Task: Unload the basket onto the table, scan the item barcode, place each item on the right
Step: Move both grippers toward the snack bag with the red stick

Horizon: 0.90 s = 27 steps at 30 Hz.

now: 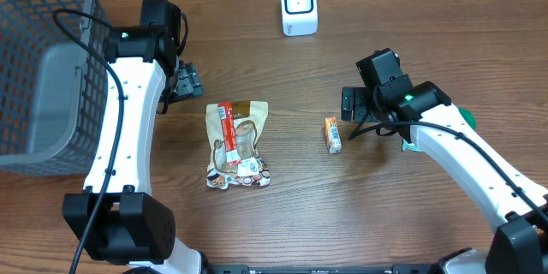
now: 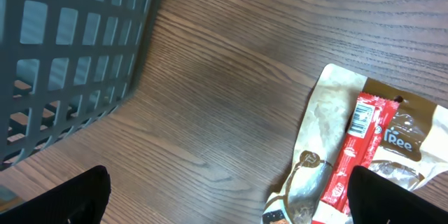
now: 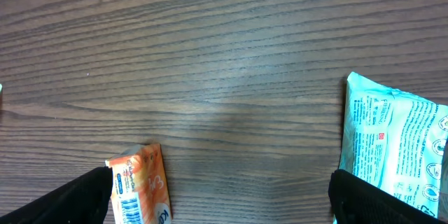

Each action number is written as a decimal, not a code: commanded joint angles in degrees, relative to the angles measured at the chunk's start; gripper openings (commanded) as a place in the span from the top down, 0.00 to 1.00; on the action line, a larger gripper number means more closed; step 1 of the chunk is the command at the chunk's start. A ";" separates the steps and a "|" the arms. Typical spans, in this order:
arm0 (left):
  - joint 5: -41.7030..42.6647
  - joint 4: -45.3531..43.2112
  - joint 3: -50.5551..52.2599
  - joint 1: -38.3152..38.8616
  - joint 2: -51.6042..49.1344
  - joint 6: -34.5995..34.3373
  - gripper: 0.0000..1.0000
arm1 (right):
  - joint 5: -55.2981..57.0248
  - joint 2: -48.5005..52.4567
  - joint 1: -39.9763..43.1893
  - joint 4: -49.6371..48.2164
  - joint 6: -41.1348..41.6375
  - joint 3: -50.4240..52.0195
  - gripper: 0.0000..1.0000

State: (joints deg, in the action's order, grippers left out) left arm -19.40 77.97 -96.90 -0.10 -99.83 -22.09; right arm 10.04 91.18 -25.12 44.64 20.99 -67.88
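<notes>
A small orange box (image 1: pixel 332 134) lies on the wooden table, and its barcode shows in the right wrist view (image 3: pixel 140 185). My right gripper (image 1: pixel 349 103) hovers open just right of it, with bare wood between the jaws (image 3: pixel 224 206). A beige snack bag (image 1: pixel 238 144) lies centre-left with a red stick pack (image 1: pixel 225 127) on top. The stick's barcode faces up (image 2: pixel 357 143). My left gripper (image 1: pixel 190 80) is open above and left of the bag (image 2: pixel 318 140), holding nothing (image 2: pixel 227 210). The white scanner (image 1: pixel 299 6) stands at the back.
A grey mesh basket (image 1: pixel 43 68) fills the far left, close to my left arm, and its wall shows in the left wrist view (image 2: pixel 63 56). A teal packet (image 1: pixel 463 118) lies under my right arm and at the right of the right wrist view (image 3: pixel 395 147).
</notes>
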 commanded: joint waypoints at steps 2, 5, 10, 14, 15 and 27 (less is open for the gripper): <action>-1.70 -0.26 -1.18 0.11 -0.13 1.09 0.00 | 0.39 -0.52 0.13 -0.20 -0.07 -0.76 0.00; -1.55 -3.43 -1.18 0.11 -0.13 0.66 0.00 | 0.39 -0.52 0.13 -0.17 -0.07 -0.76 0.00; 11.76 -6.03 -1.18 0.11 -0.13 -0.24 0.01 | 0.39 -0.52 0.13 -0.20 -0.07 -0.76 0.00; 24.30 -4.63 -1.18 0.11 -0.13 -0.22 0.00 | 0.39 -0.52 0.13 -0.20 -0.07 -0.76 0.00; 26.67 -4.70 -1.18 0.11 -0.13 -0.20 0.00 | 0.39 -0.52 0.13 -0.20 -0.07 -0.76 0.00; 26.88 -0.37 -1.18 0.11 -0.13 0.26 0.96 | 0.39 -0.52 0.13 -0.17 -0.07 -0.76 0.00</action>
State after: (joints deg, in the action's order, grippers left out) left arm 7.90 77.12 -96.90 -0.10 -99.83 -22.13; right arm 10.04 91.18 -25.12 44.62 20.97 -67.88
